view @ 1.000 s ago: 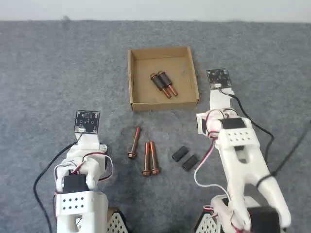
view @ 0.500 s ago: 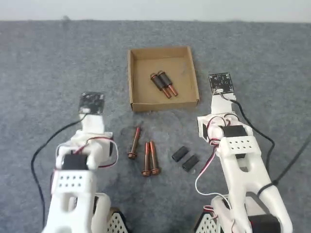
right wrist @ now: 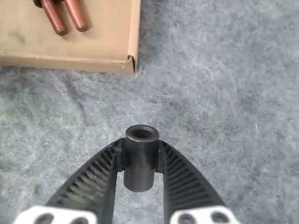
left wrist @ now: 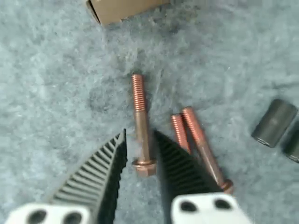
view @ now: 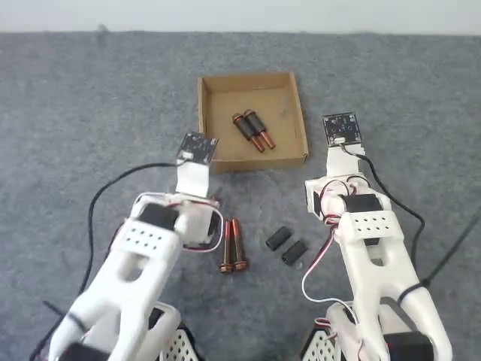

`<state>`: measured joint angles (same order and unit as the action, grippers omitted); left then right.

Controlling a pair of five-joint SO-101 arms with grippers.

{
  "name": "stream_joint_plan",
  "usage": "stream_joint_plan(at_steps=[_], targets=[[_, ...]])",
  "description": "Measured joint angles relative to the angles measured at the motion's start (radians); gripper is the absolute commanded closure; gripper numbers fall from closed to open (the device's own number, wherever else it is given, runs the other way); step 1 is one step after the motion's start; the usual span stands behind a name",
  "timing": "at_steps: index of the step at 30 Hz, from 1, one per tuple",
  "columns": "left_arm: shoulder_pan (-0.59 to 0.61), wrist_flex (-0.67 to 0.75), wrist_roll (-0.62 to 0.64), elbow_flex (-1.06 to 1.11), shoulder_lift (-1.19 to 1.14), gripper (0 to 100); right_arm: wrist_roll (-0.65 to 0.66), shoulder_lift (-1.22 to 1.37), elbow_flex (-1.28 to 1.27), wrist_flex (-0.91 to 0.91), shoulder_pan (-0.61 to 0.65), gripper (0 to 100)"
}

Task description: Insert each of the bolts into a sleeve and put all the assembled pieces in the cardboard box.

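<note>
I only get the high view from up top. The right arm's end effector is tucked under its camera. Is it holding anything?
Observer: Yes. The right wrist view shows the right end effector shut on a black sleeve, its open hole showing.
Operator: Cool! I only see two loose bolts clearly. Where's the third one?
Observer: The left wrist view shows the left end effector open, with that bolt lying between its fingers, which sit on either side near the bolt's head.
</note>
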<state>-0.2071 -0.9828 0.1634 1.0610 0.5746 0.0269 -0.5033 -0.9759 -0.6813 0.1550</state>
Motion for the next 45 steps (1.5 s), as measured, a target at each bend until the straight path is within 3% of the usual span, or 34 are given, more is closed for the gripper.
stream_joint_plan(at_steps=[13, 19, 25, 31, 42, 45], targets=[[-0.005, 0.124, 0.006, -0.152, -0.417, 81, 0.000, 0.000, 0.000, 0.000, 0.000, 99.1], [0.023, -0.041, -0.017, -0.307, -0.569, 91, 0.000, 0.000, 0.000, 0.000, 0.000, 99.1], [0.029, -0.147, -0.273, -0.361, -0.583, 95, 0.000, 0.000, 0.000, 0.000, 0.000, 99.1], [0.031, -0.166, -0.393, -0.361, -0.585, 96, 0.000, 0.000, 0.000, 0.000, 0.000, 99.1], [0.031, -0.364, -0.956, -0.502, -0.586, 95, 0.000, 0.000, 0.000, 0.000, 0.000, 99.1], [0.023, -0.377, -1.089, -0.519, -0.588, 90, 0.000, 0.000, 0.000, 0.000, 0.000, 99.1]])
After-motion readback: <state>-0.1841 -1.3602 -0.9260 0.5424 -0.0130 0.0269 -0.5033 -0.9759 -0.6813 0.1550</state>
